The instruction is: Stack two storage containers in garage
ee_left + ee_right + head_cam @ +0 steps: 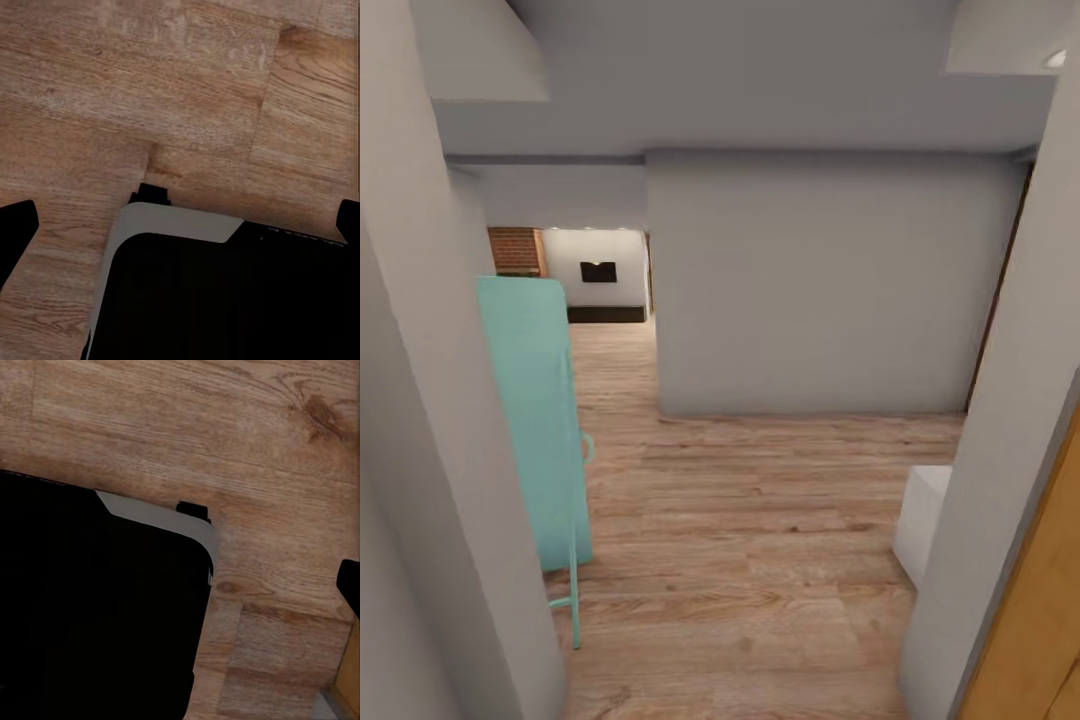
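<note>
The two storage containers are out of view, and so is the garage. I stand in a hallway on light wood planks. Far down a passage at the left, part of the living room shows, with its red brick fireplace and a dark wall TV. In the left wrist view, my left gripper is open and empty above the planks, with a black fingertip at each side edge. My right gripper also hangs over the planks, and one black fingertip shows far out at the frame's edge.
A teal upright panel on thin legs leans by the left wall. A grey wall block faces me. A white box sits at the right, beside an orange door. My black, white-edged base shows under both wrists.
</note>
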Robot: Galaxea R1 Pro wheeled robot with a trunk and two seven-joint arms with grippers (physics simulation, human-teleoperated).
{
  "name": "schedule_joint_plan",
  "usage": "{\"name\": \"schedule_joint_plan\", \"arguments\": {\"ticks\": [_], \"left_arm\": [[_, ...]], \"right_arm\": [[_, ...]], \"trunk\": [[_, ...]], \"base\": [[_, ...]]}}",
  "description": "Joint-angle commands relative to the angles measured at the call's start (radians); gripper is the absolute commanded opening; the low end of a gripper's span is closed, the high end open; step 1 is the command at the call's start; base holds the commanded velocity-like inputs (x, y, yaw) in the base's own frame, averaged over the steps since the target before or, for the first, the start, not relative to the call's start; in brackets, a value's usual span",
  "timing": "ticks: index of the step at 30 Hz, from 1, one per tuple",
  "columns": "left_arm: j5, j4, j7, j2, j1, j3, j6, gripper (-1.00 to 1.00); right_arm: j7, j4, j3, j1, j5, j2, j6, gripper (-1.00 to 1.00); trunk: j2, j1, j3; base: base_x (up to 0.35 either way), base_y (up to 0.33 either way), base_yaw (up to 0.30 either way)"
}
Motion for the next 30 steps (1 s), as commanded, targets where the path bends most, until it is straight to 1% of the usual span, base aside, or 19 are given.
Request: {"name": "schedule_joint_plan", "arguments": {"ticks": [1, 6, 14, 24, 30], "left_arm": [[0.009, 0.001, -0.003, 0.0, -0.001, -0.007, -0.003, 1.0], [0.009, 0.001, -0.003, -0.001, -0.001, -0.007, -0.003, 1.0], [0.009, 0.001, -0.003, -0.002, -0.001, -0.007, -0.003, 1.0], [0.009, 0.001, -0.003, -0.001, -0.001, -0.007, -0.003, 1.0], [0.009, 0.001, -0.003, -0.002, -0.001, -0.007, -0.003, 1.0]], "right_arm": [[0.003, 0.003, 0.003, -0.001, 0.001, 0.002, -0.006, 1.0], [0.003, 0.003, 0.002, -0.001, 0.003, 0.006, -0.006, 1.0], [0.003, 0.003, 0.004, -0.001, 0.001, 0.0, -0.006, 1.0], [0.003, 0.003, 0.001, -0.001, 0.003, 0.006, -0.006, 1.0], [0.003, 0.003, 0.003, -0.001, 0.002, 0.002, -0.006, 1.0]], "trunk": [[-0.001, 0.001, -0.001], [-0.001, 0.001, -0.001], [-0.001, 0.001, -0.001], [-0.001, 0.001, -0.001], [-0.001, 0.001, -0.001]], "base": [[0.323, 0.0, 0.0], [0.323, 0.0, 0.0], [0.323, 0.0, 0.0], [0.323, 0.0, 0.0], [0.323, 0.0, 0.0]]}}
